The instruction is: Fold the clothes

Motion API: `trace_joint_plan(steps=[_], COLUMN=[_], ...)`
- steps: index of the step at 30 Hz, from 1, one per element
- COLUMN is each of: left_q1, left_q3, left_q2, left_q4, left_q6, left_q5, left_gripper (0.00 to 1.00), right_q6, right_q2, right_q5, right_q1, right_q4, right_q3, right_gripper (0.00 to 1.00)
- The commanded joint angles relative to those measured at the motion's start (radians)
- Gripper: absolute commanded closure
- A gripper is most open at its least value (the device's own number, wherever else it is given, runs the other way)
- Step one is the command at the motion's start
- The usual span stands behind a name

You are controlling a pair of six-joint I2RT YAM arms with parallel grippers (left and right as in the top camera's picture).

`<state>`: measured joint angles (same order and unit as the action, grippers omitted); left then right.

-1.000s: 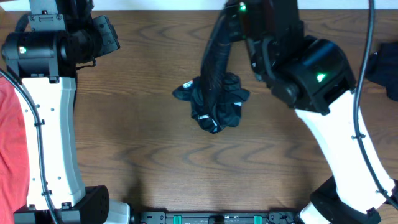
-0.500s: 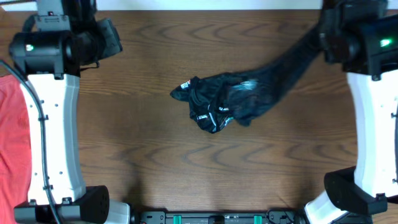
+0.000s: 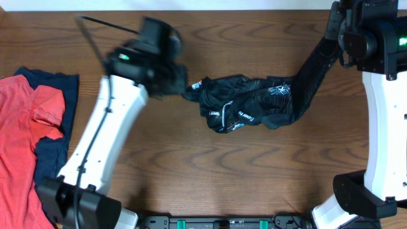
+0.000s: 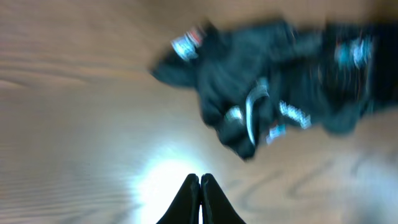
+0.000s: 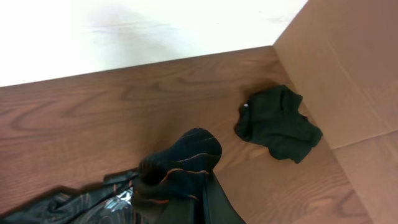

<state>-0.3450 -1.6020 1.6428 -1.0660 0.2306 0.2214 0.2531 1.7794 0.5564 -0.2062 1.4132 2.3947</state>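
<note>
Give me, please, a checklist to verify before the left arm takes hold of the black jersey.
1. Right gripper holds the jersey: ok, cloth is bunched in it.
2. Left gripper open for a grasp: not ok, its fingers are together.
3. Left gripper at the jersey: not ok, it is still well above the cloth.
4. Jersey flat: not ok, it is crumpled, with one end lifted.
5. Red shirt and navy shirt out of the way: ok, both lie far left.
</note>
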Motion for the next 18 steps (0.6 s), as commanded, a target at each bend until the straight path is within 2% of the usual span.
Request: trace_joint_plan(steps=[1,3,4,5,6,8,9,10,11,13,14,15,16,17,18], left_q1=[-0.090,-0.139,-0.159,-0.179,-0.196,-0.221,-0.232,-0.241,-0.249,-0.261,-0.265,-0.268,-0.271,-0.272,-0.274], left_q3=[0.112,0.183,0.211,0.238,0.260,0.283,0.292,0.298,0.306,0.322,0.333,0.343,0.354,0.359,0.364], left_q2=[0.005,0.005,0.005,0.005,0.005,0.005,0.006,0.006,0.006,0.007,0.010,0.015,0.029,0.041,0.064], left_q4=[0.024,0.051,0.066,0.082,0.098,0.119,0.132,0.143,0.158,0.192,0.214,0.234,0.259,0.273,0.291], left_q6=[-0.012,0.004,0.012,0.019,0.026,0.027,0.031,0.038,0.040,0.048,0.062,0.071,0.080,0.088,0.097], left_q5=[0.060,0.060,0.060,0.060,0.060,0.060,0.060,0.060,0.060,0.060,0.060,0.060,0.060,0.060,0.067], left_gripper=[0.91,0.72,0.66,0.57,0.47,0.44,0.41,0.39,0.36,0.36,0.36,0.36,0.39,0.39,0.39], right_q6=[0.016,0.016,0.015,0.015,0.015,0.015,0.015,0.014,0.005,0.000,0.000,0.000,0.000,0.000,0.000], right_q2=[-0.010,-0.010,-0.010,-0.010,-0.010,-0.010,-0.010,-0.010,-0.010,-0.010,-0.010,-0.010,-0.010,-0.010,-0.010], right_q5=[-0.015,-0.016,-0.016,-0.016,-0.016,-0.016,-0.019,-0.026,-0.042,-0.061,-0.061,-0.060,-0.061,-0.064,-0.068], right_q1=[-0.004,-0.004,-0.004,-0.004,-0.004,-0.004,-0.004,-0.004,-0.004,-0.004,-0.004,-0.004,-0.004,-0.004,-0.004], right_q4=[-0.003,-0.002,-0.001,0.001,0.003,0.008,0.009,0.011,0.013,0.015,0.016,0.016,0.016,0.016,0.017], right_q3=[0.012,0.012,0.012,0.012,0.012,0.012,0.012,0.012,0.012,0.012,0.012,0.012,0.012,0.012,0.012], right_gripper=[0.99,0.96,0.93,0.84,0.67,0.64,0.58,0.41,0.36,0.36,0.41,0.62,0.72,0.68,0.49])
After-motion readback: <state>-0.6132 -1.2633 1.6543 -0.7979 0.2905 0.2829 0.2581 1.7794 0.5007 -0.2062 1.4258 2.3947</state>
